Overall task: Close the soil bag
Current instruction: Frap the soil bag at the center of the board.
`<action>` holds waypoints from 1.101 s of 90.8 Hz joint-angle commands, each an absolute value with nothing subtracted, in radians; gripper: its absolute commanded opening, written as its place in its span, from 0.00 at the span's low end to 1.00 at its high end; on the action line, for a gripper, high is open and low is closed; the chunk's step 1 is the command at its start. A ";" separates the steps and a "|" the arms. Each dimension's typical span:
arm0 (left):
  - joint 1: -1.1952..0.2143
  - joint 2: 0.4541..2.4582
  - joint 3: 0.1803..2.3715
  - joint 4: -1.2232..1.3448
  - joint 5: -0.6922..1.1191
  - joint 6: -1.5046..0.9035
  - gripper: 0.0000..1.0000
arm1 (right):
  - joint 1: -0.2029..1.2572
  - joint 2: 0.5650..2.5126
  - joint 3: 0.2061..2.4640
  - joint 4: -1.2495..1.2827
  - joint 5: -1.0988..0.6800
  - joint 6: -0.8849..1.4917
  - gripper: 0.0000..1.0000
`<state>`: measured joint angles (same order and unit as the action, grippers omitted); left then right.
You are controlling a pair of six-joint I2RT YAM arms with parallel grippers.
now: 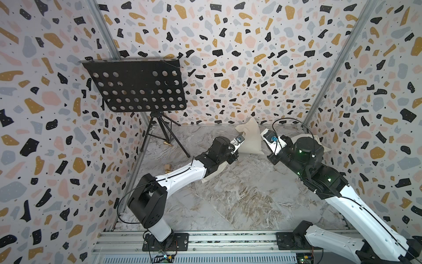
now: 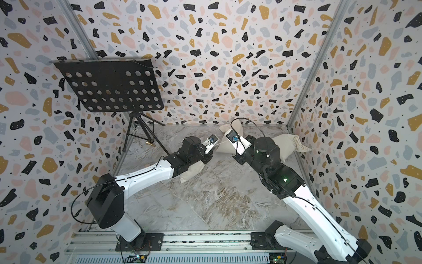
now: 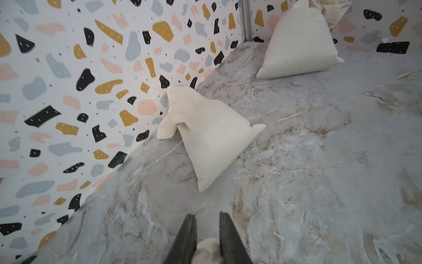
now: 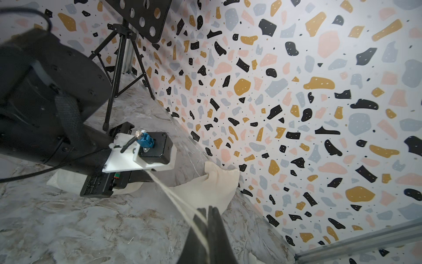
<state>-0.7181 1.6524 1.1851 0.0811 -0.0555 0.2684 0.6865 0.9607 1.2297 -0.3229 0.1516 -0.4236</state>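
The right end effector (image 4: 207, 209) is pinched tight on two thin white cords (image 4: 173, 194), which run taut across to a spot just under the left end effector (image 3: 206, 216). That one stands narrow, with a wad of cream cloth filling the gap between its dark fingers (image 3: 185, 235). The cloth belongs to the plump cream-white cloth soil bag (image 2: 191, 174), whose body lies on the grey marbled table (image 1: 228, 201) beneath the left arm, near the middle. Beyond both end effectors a limp cream cloth bag (image 3: 205, 137) slumps by the back wall. A duller beige stuffed sack (image 3: 301, 41) sits in the far right corner. A black perforated metal music stand (image 1: 137, 86) on a tripod stands at the far left
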 commanded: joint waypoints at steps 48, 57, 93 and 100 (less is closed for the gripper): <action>-0.508 1.344 0.925 0.133 -0.165 -0.372 0.17 | 0.635 1.163 1.469 0.025 0.021 -0.315 0.00; -0.509 1.282 0.813 0.327 -0.182 -0.518 0.24 | 0.636 1.295 1.573 0.031 -0.116 -0.230 0.00; -0.519 1.129 0.584 0.551 0.017 -0.232 0.81 | 0.746 1.466 1.572 0.028 -0.334 -0.188 0.00; -0.518 1.061 0.612 0.429 0.064 -0.094 0.86 | 0.756 1.458 1.575 0.014 -0.341 -0.196 0.00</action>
<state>-0.5236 1.1748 0.5682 0.4530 -0.0246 -0.3244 0.7433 1.4967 1.5608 -0.0120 -0.2905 -0.2035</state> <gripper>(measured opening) 0.843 0.059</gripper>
